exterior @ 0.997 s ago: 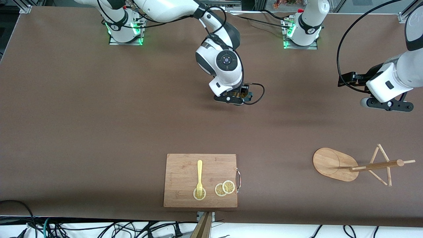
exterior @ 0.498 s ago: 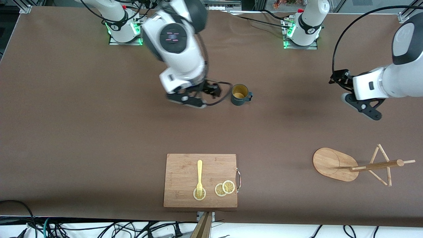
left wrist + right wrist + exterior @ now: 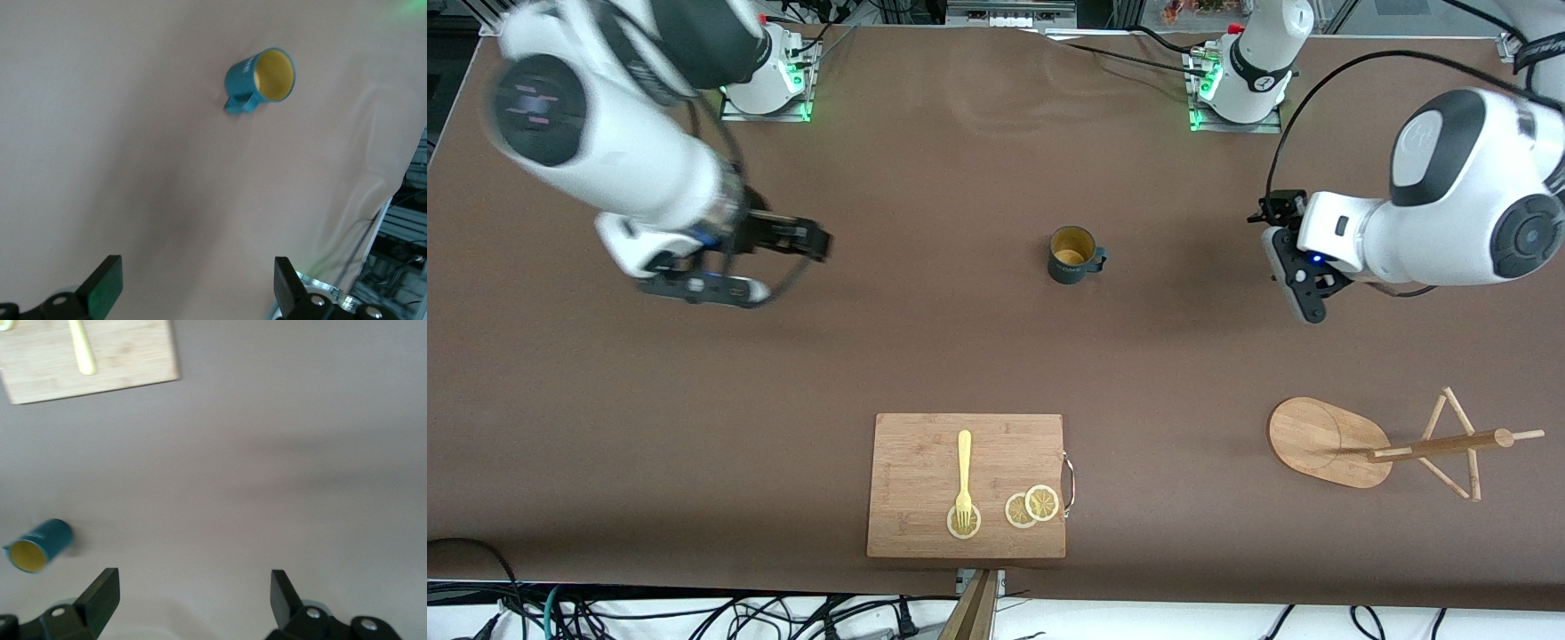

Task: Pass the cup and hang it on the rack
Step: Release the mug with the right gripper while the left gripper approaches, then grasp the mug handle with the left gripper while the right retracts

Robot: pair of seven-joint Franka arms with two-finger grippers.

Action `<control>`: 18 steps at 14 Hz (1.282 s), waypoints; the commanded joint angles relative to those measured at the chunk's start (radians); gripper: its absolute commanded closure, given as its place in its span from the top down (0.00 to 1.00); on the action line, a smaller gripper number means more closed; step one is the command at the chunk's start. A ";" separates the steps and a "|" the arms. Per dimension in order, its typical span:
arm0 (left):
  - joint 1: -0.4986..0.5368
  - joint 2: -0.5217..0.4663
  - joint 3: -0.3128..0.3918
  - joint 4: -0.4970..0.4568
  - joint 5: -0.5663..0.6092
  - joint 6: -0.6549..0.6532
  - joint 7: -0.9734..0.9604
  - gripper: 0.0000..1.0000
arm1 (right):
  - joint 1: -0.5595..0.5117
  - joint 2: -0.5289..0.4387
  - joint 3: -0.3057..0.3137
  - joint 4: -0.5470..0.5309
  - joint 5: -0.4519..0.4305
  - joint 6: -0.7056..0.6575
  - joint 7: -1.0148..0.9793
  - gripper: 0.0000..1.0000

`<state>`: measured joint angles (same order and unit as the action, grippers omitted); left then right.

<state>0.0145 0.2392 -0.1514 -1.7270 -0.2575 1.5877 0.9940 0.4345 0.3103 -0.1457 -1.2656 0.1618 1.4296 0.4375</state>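
The dark teal cup [image 3: 1073,255], yellowish inside, stands upright and alone on the brown table, mid-table, its handle toward the left arm's end. It also shows in the left wrist view [image 3: 260,79] and the right wrist view [image 3: 37,545]. My right gripper [image 3: 698,289] is open and empty, over bare table well toward the right arm's end; its own view [image 3: 193,600] shows the jaws wide apart. My left gripper [image 3: 1303,298] is open and empty [image 3: 197,293], over the table beside the cup toward the left arm's end. The bamboo rack [image 3: 1325,440] stands nearer the front camera.
A wooden cutting board [image 3: 925,480] lies near the table's front edge with a yellow fork [image 3: 963,476] and lemon slices [image 3: 1032,507] on it. The board's corner shows in the right wrist view [image 3: 133,360]. Cables run along the front edge.
My right gripper let go of the cup, left it standing mid-table and swung away toward its own end. My left gripper moved in toward the cup.
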 commanded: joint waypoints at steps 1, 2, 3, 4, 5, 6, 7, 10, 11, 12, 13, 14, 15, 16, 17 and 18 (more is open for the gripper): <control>0.007 -0.020 -0.005 -0.133 -0.092 0.142 0.214 1.00 | 0.006 -0.173 -0.089 -0.200 -0.008 0.003 -0.100 1.00; 0.009 -0.018 -0.005 -0.176 -0.138 0.199 0.310 1.00 | 0.006 -0.230 -0.116 -0.271 -0.025 0.024 -0.146 1.00; 0.010 -0.014 -0.005 -0.216 -0.187 0.248 0.406 1.00 | 0.006 -0.297 -0.123 -0.343 -0.060 0.052 -0.163 1.00; 0.010 -0.009 -0.005 -0.251 -0.230 0.288 0.479 1.00 | 0.006 -0.357 -0.126 -0.407 -0.091 0.075 -0.164 1.00; 0.010 -0.008 -0.005 -0.288 -0.268 0.325 0.526 1.00 | 0.006 -0.410 -0.127 -0.479 -0.110 0.109 -0.164 1.00; 0.010 -0.008 -0.005 -0.322 -0.304 0.360 0.555 1.00 | 0.006 -0.454 -0.127 -0.550 -0.137 0.156 -0.164 1.00; 0.010 -0.008 -0.005 -0.353 -0.346 0.388 0.589 1.00 | 0.006 -0.476 -0.130 -0.589 -0.149 0.188 -0.164 1.00; 0.009 -0.005 -0.005 -0.457 -0.530 0.480 0.737 1.00 | 0.004 -0.450 -0.192 -0.575 -0.173 0.195 -0.239 1.00; 0.005 0.003 -0.007 -0.480 -0.584 0.507 0.789 1.00 | 0.003 -0.441 -0.202 -0.571 -0.174 0.195 -0.275 1.00; 0.004 0.012 -0.007 -0.497 -0.630 0.529 0.849 1.00 | 0.004 -0.421 -0.201 -0.548 -0.183 0.187 -0.308 1.00; 0.002 0.026 -0.008 -0.512 -0.678 0.549 0.921 1.00 | 0.010 -0.403 -0.196 -0.511 -0.220 0.168 -0.347 1.00; 0.002 0.043 -0.008 -0.523 -0.730 0.560 0.995 1.00 | 0.013 -0.401 -0.193 -0.485 -0.263 0.149 -0.387 1.00; 0.002 0.064 -0.008 -0.534 -0.788 0.561 1.067 1.00 | 0.018 -0.404 -0.189 -0.473 -0.284 0.147 -0.432 1.00; 0.001 0.086 -0.008 -0.542 -0.842 0.561 1.139 1.00 | 0.020 -0.398 -0.187 -0.450 -0.285 0.155 -0.436 1.00; 0.001 0.107 -0.008 -0.545 -0.885 0.561 1.210 1.00 | 0.018 -0.361 -0.186 -0.404 -0.278 0.147 -0.441 1.00; -0.001 0.129 -0.008 -0.545 -0.928 0.563 1.262 1.00 | 0.018 -0.340 -0.187 -0.379 -0.274 0.135 -0.442 1.00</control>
<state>0.0151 0.3270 -0.1558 -2.2686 -1.1006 2.1350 2.1191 0.4484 -0.0886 -0.3322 -1.7327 -0.1015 1.6033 0.0250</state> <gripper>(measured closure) 0.000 0.000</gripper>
